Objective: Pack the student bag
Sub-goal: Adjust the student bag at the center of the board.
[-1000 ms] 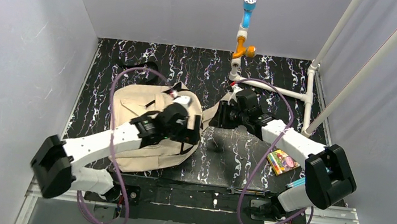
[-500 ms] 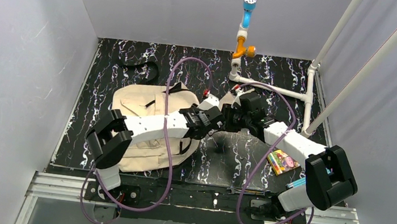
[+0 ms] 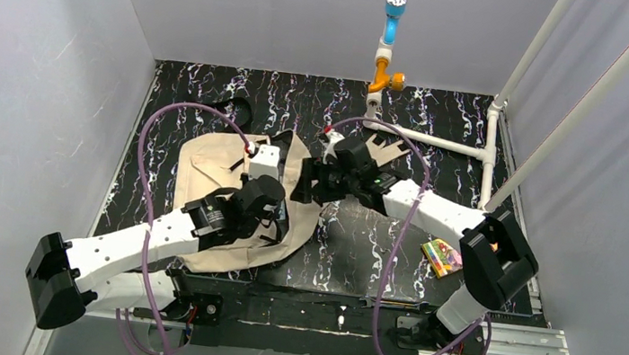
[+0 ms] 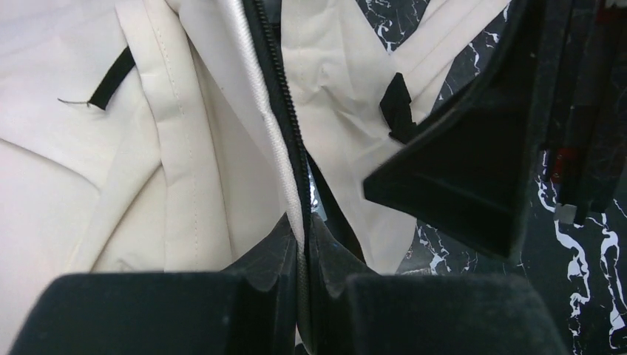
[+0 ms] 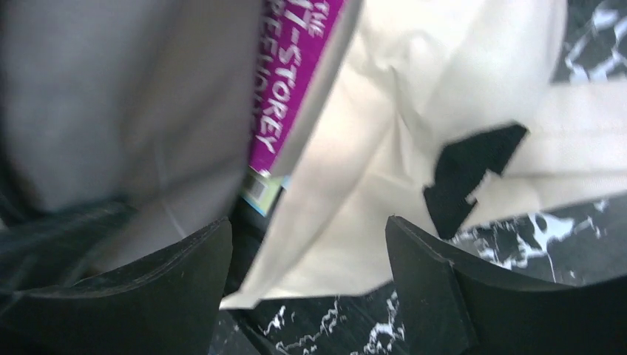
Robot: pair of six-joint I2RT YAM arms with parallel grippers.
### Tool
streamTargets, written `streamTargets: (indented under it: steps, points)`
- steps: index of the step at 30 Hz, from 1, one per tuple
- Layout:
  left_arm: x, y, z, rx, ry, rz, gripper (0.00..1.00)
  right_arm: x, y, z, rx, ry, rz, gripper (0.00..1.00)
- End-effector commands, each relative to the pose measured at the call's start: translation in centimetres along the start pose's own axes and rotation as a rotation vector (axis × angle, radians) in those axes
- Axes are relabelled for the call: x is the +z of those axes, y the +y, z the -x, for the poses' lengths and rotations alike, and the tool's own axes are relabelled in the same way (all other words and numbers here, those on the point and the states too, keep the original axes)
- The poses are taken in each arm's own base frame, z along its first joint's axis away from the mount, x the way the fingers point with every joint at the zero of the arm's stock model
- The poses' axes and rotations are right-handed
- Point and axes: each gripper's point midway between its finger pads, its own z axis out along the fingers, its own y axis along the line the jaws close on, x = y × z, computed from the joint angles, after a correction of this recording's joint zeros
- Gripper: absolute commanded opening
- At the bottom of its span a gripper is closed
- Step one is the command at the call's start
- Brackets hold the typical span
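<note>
the student bag (image 3: 216,174) lay flat on the left half of the table (image 3: 356,255), its mouth turned towards the middle. the left gripper (image 3: 266,158) was clamped shut on the bag's zipper edge (image 4: 277,89), pinching the tape between its fingers (image 4: 273,259). just to its right, the right gripper (image 3: 312,182) sat at the opening with its jaws spread wide, holding nothing; only a loose fold of beige cloth hung between them. far right, near the arm's base, a small colourful pack (image 3: 443,255) waited on the table.

to me it looked like the loading step, one arm holding the mouth open while the other reached empty for the bag. next, i reckoned, the right arm would need to reach further towards the bag without snagging the flap, with the left holding its pinch.

the left wrist view alone showed that pinch; overhead the arm hid it. only the right wrist view showed a purple-spined book (image 5: 292,81) inside. only the overhead showed the pack.
</note>
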Motion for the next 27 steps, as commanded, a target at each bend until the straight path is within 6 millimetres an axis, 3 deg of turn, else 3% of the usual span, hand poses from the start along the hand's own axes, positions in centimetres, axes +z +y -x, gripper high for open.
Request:
streamTargets:
  steps: [1, 7, 14, 15, 18, 20, 23, 27]
  points:
    - [0.1, -0.2, -0.1, -0.129, -0.033, -0.016, 0.00, 1.3, 1.6, 2.7, -0.067, -0.057, -0.101, 0.87]
    - [0.1, 0.2, -0.7, -0.191, -0.038, -0.004, 0.00, 4.0, -1.4, 0.7, -0.159, 0.018, -0.476, 0.92]
    - [-0.1, 1.5, -1.6, -0.261, -0.046, 0.036, 0.00, 5.3, -2.4, -1.2, -0.292, -0.007, -0.628, 0.85]
    - [-0.2, 1.6, -1.8, -0.269, -0.047, 0.035, 0.00, 5.3, -3.0, -1.2, -0.295, -0.008, -0.665, 0.78]
    - [-0.2, 1.9, -2.3, -0.274, -0.035, 0.041, 0.00, 4.5, -3.8, -0.4, -0.275, -0.062, -0.725, 0.32]
    - [-0.3, 2.0, -2.6, -0.273, -0.024, 0.050, 0.00, 3.3, -3.3, 0.5, -0.252, -0.116, -0.717, 0.15]
    - [-0.1, 2.2, -3.1, -0.265, -0.009, 0.066, 0.00, 0.5, -3.6, 1.2, -0.183, -0.204, -0.725, 0.01]
    - [0.8, 1.8, -3.5, -0.255, 0.017, 0.079, 0.00, -2.9, -3.7, 0.4, -0.051, -0.323, -0.561, 0.01]
